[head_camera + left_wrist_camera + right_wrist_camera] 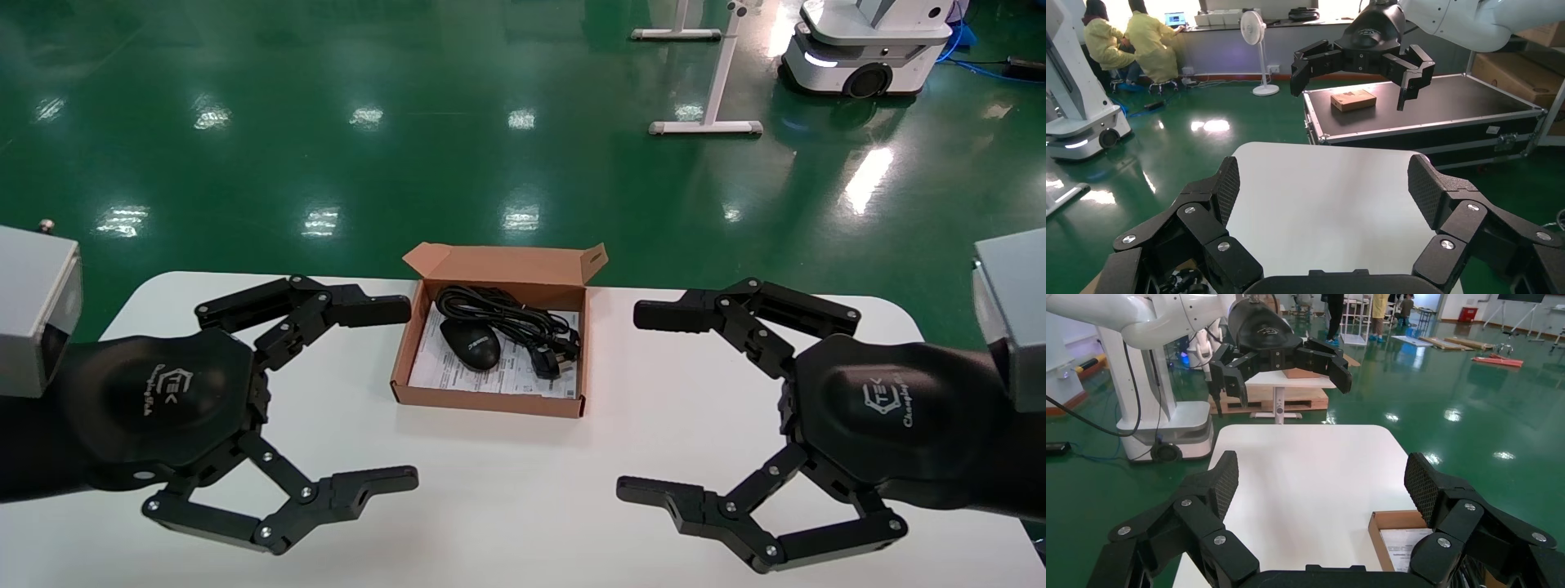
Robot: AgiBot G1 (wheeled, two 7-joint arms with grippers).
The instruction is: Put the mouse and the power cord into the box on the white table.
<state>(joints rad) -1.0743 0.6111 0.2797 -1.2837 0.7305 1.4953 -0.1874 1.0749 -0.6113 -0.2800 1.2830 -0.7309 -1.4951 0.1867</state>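
Head view shows the white table [507, 506] carrying the box [490, 398] at its far middle, flap lid upright. Both arms hang high over the near half of the table, one to each side of the box and apart from it: the left hand [396, 396] spread wide and empty, the right hand [645, 400] likewise. Inside the box, on the printed sheet, the power cord [511, 322] lies bundled with its plug toward the right wall, and the mouse [471, 344] sits beside it. Judging by this, both things are already packed and nothing is left to load.
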